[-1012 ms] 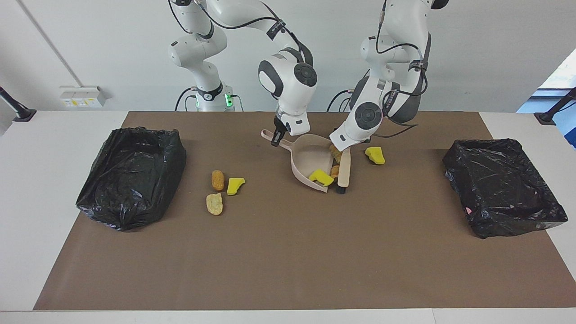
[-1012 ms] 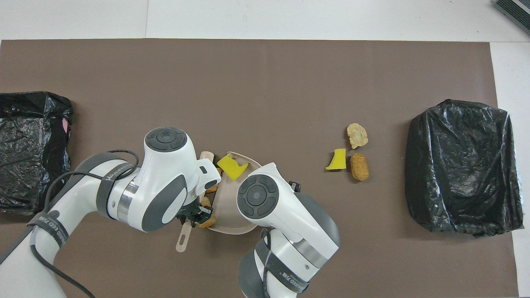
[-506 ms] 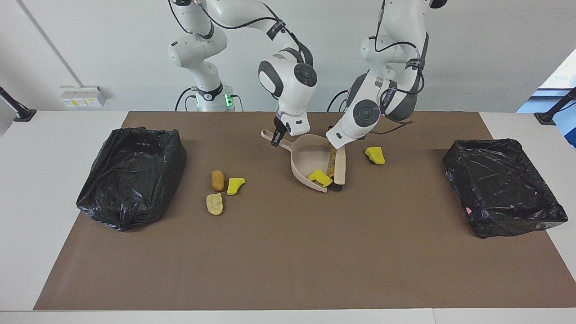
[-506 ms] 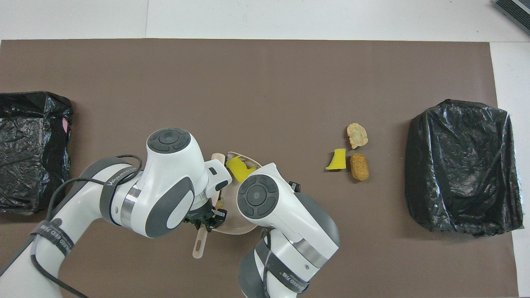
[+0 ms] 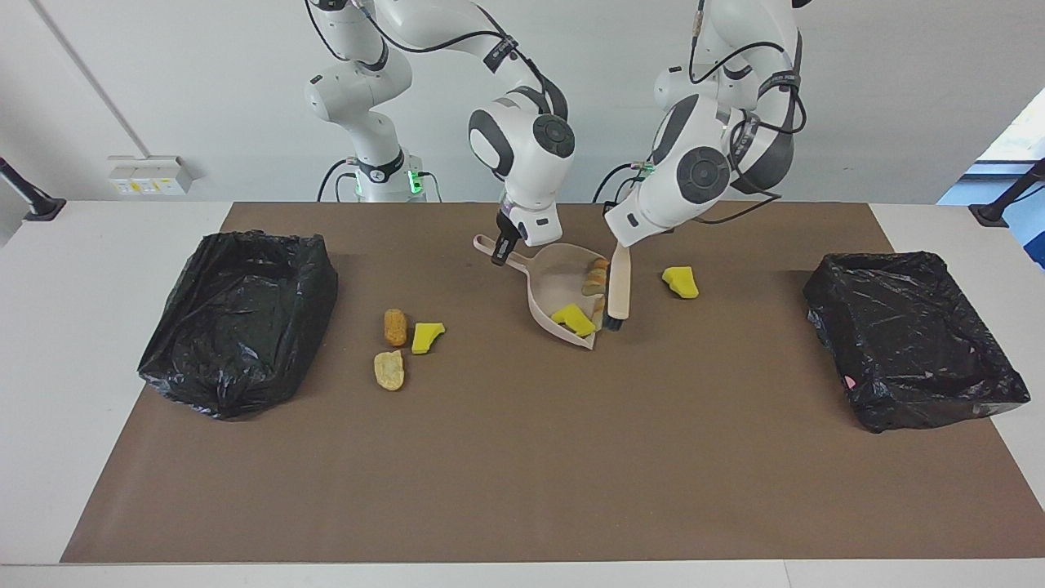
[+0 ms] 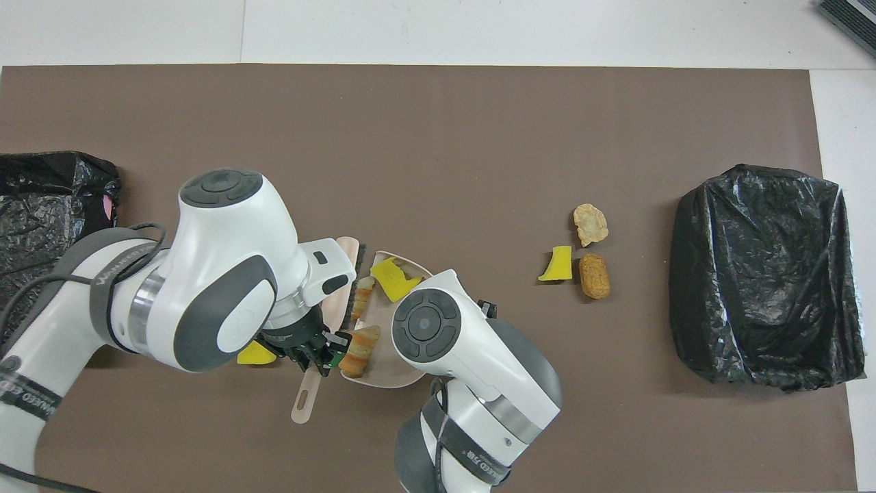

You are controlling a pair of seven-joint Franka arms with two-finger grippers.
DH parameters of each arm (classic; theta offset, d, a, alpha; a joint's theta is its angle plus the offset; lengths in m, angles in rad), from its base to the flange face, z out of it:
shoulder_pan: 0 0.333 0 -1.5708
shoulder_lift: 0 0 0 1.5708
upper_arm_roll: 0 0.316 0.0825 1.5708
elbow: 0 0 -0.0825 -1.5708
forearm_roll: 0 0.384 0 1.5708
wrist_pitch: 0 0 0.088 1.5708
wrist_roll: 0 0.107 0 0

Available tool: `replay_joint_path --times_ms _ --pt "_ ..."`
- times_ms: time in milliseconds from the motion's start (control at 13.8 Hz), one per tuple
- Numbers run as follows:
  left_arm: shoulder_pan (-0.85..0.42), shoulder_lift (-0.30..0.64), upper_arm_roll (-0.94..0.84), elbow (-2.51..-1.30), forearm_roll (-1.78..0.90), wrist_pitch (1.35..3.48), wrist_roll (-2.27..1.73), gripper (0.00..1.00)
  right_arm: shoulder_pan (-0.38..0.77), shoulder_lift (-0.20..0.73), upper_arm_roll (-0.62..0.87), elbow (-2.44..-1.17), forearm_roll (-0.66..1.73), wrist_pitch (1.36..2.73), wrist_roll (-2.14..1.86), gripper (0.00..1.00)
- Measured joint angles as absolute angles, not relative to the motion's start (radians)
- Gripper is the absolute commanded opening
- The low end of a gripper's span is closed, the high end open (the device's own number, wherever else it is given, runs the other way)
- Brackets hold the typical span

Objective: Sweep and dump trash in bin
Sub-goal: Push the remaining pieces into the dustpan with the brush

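Three trash scraps [image 5: 396, 347] lie loose on the mat near the bin [image 5: 237, 318] at the right arm's end. Right gripper [image 5: 500, 249] is clenched on the dustpan [image 5: 559, 286] handle; three scraps sit inside. Left gripper [image 5: 622, 245] grasps the brush [image 5: 618, 290] at the pan's side, one yellow scrap [image 5: 680, 281] just past it.

Both arms wear glossy white shells with dark grey joint bands and round grey caps at the wrists. Black cables loop along the links, strapped down by black bands with white lettering. At the right arm's base [image 5: 384, 175], a small green light glows.
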State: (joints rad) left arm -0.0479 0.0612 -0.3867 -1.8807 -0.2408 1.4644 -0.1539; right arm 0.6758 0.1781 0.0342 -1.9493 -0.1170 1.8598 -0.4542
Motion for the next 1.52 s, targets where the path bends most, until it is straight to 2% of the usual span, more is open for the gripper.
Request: replay_joint_path --times_ms 217,361,578,940,1157,1518 --pt "-0.045 0.003 -0.315 -1.901 -0.221 1.395 -0.156 0.00 0.677 0.178 0.036 -1.949 -0.117 1.860 -0.455 0.00" --pt "-0.045 -0.037 -0.278 -1.966 -0.174 1.395 -0.163 0.00 0.677 0.178 0.037 -1.959 -0.078 1.876 -0.455 0.00" --pt "-0.044 -0.116 -0.227 -2.105 -0.131 1.447 -0.222 0.00 0.677 0.179 0.038 -1.998 -0.022 1.954 -0.455 0.00" --pt "-0.043 -0.279 -0.171 -2.376 -0.128 1.633 -0.283 0.00 0.676 0.179 0.038 -2.011 -0.020 1.974 -0.485 0.00" --pt "-0.044 -0.304 -0.173 -2.488 -0.128 1.742 -0.390 0.00 0.676 0.179 0.038 -2.013 -0.020 1.976 -0.486 0.00" --pt "-0.068 -0.293 -0.186 -2.546 -0.128 1.830 -0.462 0.00 0.676 0.179 0.038 -2.014 -0.019 1.976 -0.486 0.00"
